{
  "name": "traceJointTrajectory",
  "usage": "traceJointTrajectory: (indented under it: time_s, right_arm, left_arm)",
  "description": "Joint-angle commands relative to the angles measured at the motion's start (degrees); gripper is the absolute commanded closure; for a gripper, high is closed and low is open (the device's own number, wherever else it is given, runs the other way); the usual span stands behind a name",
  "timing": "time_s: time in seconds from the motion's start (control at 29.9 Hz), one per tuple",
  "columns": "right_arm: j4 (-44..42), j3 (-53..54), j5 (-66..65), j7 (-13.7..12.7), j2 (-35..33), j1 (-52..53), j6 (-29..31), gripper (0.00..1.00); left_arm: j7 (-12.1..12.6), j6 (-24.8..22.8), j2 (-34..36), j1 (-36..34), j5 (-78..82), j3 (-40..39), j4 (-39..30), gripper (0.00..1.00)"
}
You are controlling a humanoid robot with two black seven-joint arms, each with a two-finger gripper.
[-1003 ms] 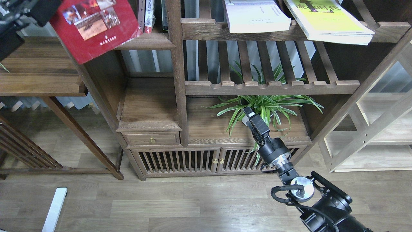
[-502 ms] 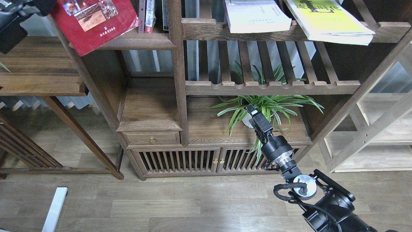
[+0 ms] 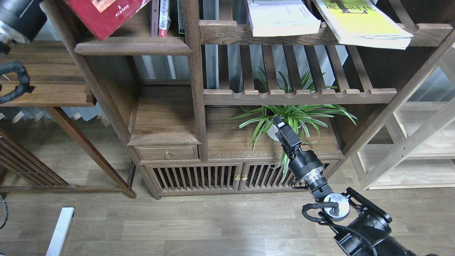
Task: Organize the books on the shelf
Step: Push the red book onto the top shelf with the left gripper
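Note:
The dark red book (image 3: 106, 16) hangs tilted at the top left, its lower corner just above the shelf (image 3: 133, 47), a dark-brown board with a moulded front edge. Its top is cut off by the frame. Only the wrist of my left arm (image 3: 19, 17) shows beside it; the gripper is out of view above. The white book (image 3: 282, 17) and the yellow-green book (image 3: 362, 23) lie flat on the upper slatted rack (image 3: 227, 32). My right gripper (image 3: 279, 125) hovers low in front of a plant, empty; its fingers cannot be told apart.
A few thin books (image 3: 160, 17) stand upright at the shelf's right end against the post (image 3: 193, 71). A spider plant (image 3: 291, 117) sits under the lower slatted rack (image 3: 298, 96). A side table (image 3: 42, 78) is at the left and pale shelving (image 3: 419, 142) at the right.
The red book has moved up in the picture and to the right, over the shelf, and is more cut off by the frame top. My left gripper moved out of view. The right arm barely moved.

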Motion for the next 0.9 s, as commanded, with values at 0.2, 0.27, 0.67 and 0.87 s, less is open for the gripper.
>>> traceJointTrajectory:
  time_s: [0.2, 0.27, 0.67, 0.87]
  right_arm:
    - [0.0, 0.0, 0.0, 0.0, 0.0, 0.4, 0.0, 0.01]
    - [0.0, 0.0, 0.0, 0.0, 0.1, 0.0, 0.0, 0.01]
    - [0.0, 0.0, 0.1, 0.3, 0.2, -0.4, 0.0, 0.01]
    - [0.0, -0.5, 0.1, 0.3, 0.6, -0.4, 0.0, 0.01]
  left_arm:
    - [0.2, 3.0, -0.6, -4.5, 3.5, 3.5, 3.8, 1.0]
    - [0.2, 3.1, -0.7, -6.6, 4.3, 5.2, 5.0, 1.0]
    - [1.8, 3.4, 5.8, -12.3, 9.0, 12.1, 5.6, 1.0]
    - [2.3, 3.2, 9.4, -14.0, 10.9, 13.7, 6.0, 1.0]
